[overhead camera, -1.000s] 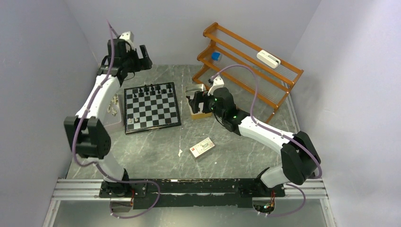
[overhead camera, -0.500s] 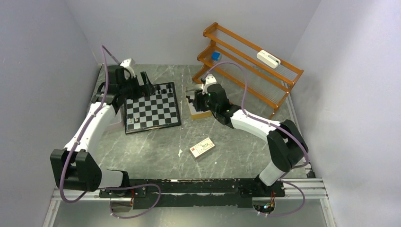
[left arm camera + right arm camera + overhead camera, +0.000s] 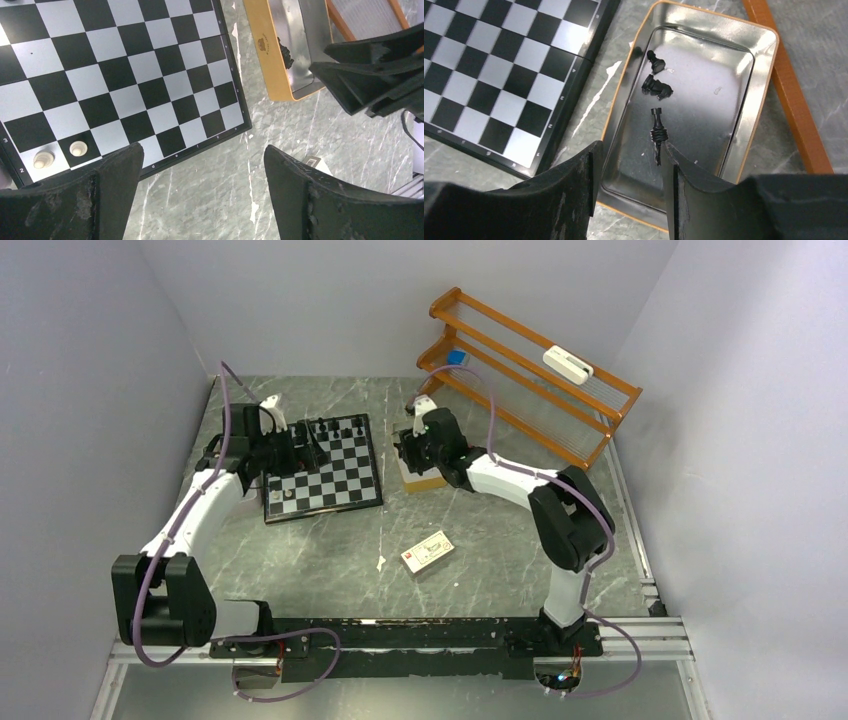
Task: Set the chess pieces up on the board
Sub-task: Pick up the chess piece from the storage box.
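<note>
Pieces (image 3: 655, 86) lie in tin (image 3: 704, 100), so right end effector (image 3: 630, 150) hovers there half-narrowed, grip unclear; left end effector (image 3: 202, 150) spread above board (image 3: 125, 75).

left tool (image 3: 202, 165) came down over the board (image 3: 125, 75); right tool (image 3: 630, 160) narrowed above the tin (image 3: 744, 115)
</note>
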Tool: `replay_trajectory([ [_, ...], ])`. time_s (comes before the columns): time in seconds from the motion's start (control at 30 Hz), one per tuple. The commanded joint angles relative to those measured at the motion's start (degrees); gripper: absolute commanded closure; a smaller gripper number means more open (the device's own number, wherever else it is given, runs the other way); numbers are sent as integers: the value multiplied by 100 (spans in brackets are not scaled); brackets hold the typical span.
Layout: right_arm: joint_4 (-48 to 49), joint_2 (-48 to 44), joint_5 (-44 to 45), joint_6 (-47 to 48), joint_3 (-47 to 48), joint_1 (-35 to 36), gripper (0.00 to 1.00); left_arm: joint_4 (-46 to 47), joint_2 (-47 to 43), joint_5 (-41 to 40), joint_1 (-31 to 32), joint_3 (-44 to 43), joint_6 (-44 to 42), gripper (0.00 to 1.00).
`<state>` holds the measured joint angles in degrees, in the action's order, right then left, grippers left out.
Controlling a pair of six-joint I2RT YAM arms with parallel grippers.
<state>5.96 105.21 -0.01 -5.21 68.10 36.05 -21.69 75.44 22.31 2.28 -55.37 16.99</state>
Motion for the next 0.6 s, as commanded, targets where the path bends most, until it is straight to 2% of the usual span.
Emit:
replay_trajectory([
  [0.0,-310,348,165,405,305,-36,50,77,-187,176,26,-1,-195,6],
  [0.17,-1044,724,503,805,846,-68,52,90,-209,83,31,13,-160,7],
  [0.37,-1219,866,484,952,1002,-66,57,17,-58,51,33,-55,-169,11],
  [0.57,-1316,1068,461,1017,1154,-72,57,61,-172,-36,35,-6,-136,13],
])
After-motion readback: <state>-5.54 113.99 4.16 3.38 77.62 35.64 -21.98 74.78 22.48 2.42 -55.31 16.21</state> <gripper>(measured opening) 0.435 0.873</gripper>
